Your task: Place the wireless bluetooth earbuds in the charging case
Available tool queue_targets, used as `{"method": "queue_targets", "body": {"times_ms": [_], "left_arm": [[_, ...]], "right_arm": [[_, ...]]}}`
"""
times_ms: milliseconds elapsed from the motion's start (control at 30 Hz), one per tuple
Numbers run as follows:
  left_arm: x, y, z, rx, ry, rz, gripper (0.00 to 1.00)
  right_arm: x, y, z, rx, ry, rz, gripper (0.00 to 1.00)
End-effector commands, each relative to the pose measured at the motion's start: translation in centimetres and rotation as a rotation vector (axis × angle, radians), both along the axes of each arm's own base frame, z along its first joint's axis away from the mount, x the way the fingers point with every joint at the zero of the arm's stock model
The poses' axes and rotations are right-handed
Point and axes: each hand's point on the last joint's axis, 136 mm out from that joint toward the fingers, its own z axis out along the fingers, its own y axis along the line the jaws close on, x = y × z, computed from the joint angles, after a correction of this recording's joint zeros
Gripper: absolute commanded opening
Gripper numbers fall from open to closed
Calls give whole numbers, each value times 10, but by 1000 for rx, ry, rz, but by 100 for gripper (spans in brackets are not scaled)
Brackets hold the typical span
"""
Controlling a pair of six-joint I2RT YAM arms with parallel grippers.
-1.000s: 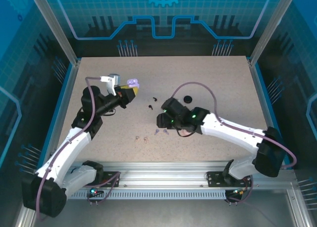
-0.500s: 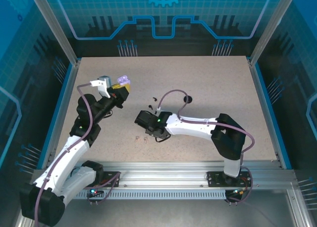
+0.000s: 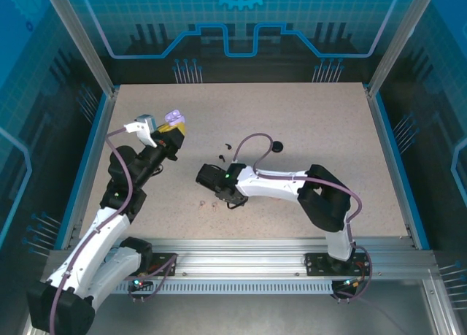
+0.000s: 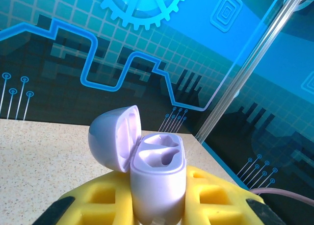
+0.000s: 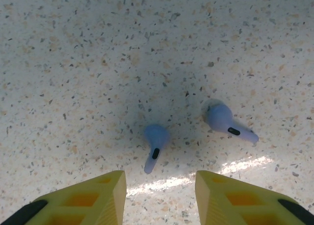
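— Item one, the table [image 3: 314, 116]: flat and speckled. What's over it?
— Left gripper [image 3: 171, 129], raised at the far left. It is clamped on the lavender case [image 4: 157, 171], which has its lid hinged back and both wells empty.
— And the right gripper [image 5: 159, 188]?
— Low near the table's middle, fingers apart, nothing between them. Two lavender earbuds [image 5: 228, 124] lie just ahead of its tips, apart from each other. The nearer earbud [image 5: 153, 149] sits roughly on the gap's line, stem pointing at the gripper.
— Smaller lots?
— A black pair [image 3: 221, 158] and a pink pair [image 3: 203, 202], loose on the table.
— Handling?
— Featherweight, hard, glossy and rounded, I'd judge, so apt to skid or squirt out. Best pinched gently across the bulb, where the stem begins.
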Motion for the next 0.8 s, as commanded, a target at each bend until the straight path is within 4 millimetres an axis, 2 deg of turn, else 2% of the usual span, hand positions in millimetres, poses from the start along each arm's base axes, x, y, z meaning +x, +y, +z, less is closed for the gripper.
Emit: {"method": "queue_targets", "body": {"times_ms": [0,767], "left_arm": [[-2,2,13,-30,-39,11,0],[-6,0,16,-27,-48,-8,0]], "right_arm": [[7,-5,-4,-28,6,-36,41],[15,3,-35,-43,64,-37,33]]}}
